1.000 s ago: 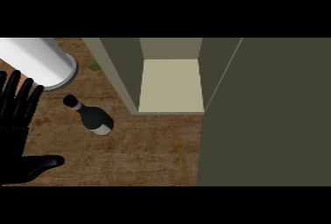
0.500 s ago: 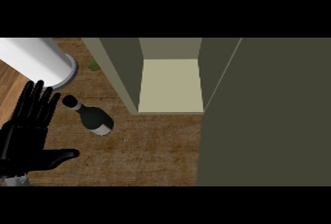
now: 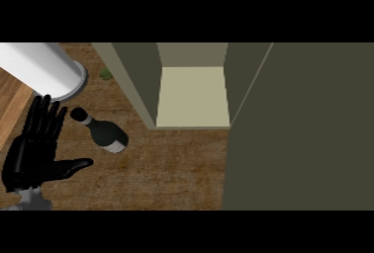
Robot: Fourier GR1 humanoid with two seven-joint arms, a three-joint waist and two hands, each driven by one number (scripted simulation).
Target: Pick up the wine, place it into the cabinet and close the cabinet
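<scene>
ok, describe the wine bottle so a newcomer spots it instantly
Start at the open cabinet with its pale shelf. On the wooden counter to its left stands the wine bottle, between cabinet and open left hand. It is dark and slim with a black cap, unlike the fat white cylinder behind.

Left hand flat, fingers straight, thumb out.

The wooden counter carries the wine bottle, a white cylinder and the open cabinet.

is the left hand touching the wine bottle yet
Apart. In the head view the open left hand lies left of the wine bottle, and brown counter shows between the fingers and the bottle.
</scene>
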